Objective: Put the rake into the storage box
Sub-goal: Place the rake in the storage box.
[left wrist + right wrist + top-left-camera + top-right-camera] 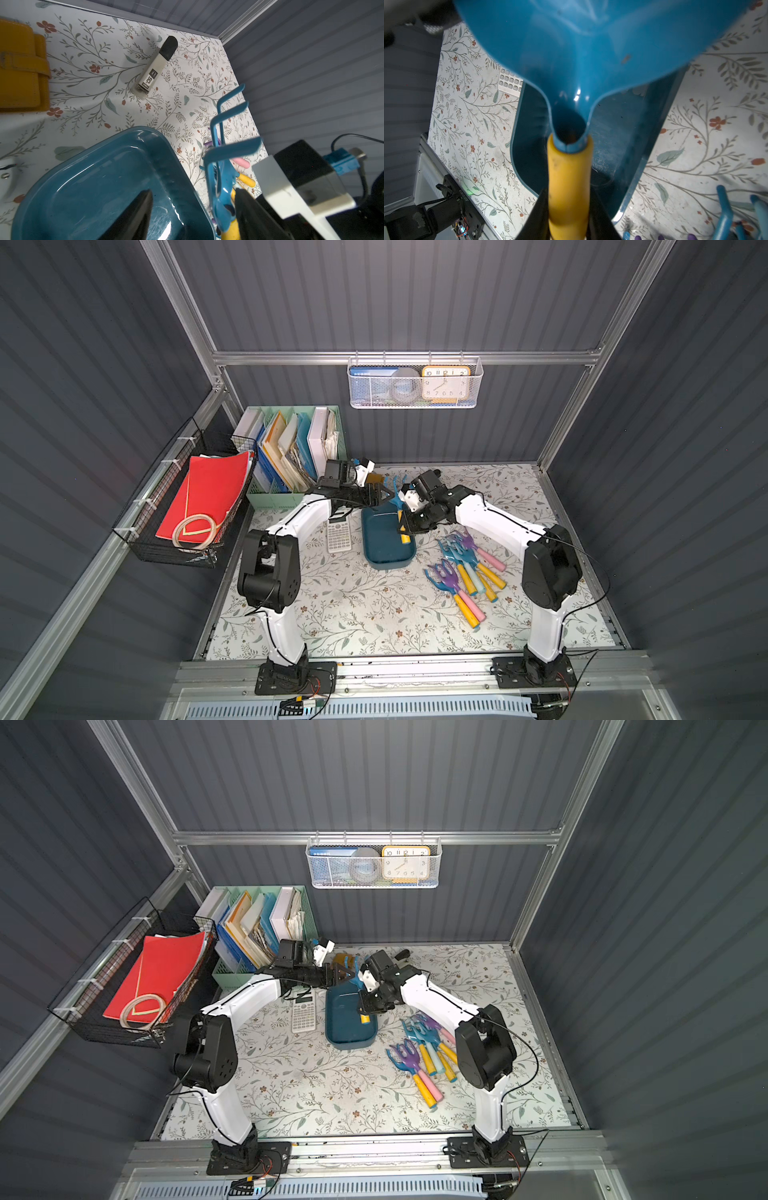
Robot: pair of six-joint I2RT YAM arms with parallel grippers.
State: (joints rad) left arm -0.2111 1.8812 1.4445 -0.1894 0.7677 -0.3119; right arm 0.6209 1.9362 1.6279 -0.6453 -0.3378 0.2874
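Status of the placement: partly done, not finished. The rake [397, 501], blue tined head on a yellow handle, is clamped at the handle by the right pincer [406, 526]; in the right wrist view both fingers are seen pressed against the yellow grip [569, 176]. The rake is carried clear of the table [374, 614] and is held over the storage box [382, 549], the handle end lying within the box outline in both top views and the head reaching out past the far rim. Whether the handle end touches the box floor cannot be told. The left pincer [382, 497] is positioned at the head end with its jaws standing apart; in the left wrist view the neck of the rake [223, 199] is seen between the two fingers, just beside one of them and well clear of the other, so no grip by that side is recorded. The box interior [93, 187] is otherwise bare. A heap of further rakes [465, 568] is noted on the table beside the box, and a calculator [338, 535] on its other side. Judged done: pickup and transport to the box. Judged left: lowering the rake fully inside the rim, release by the right pincer, and withdrawal of both arms.
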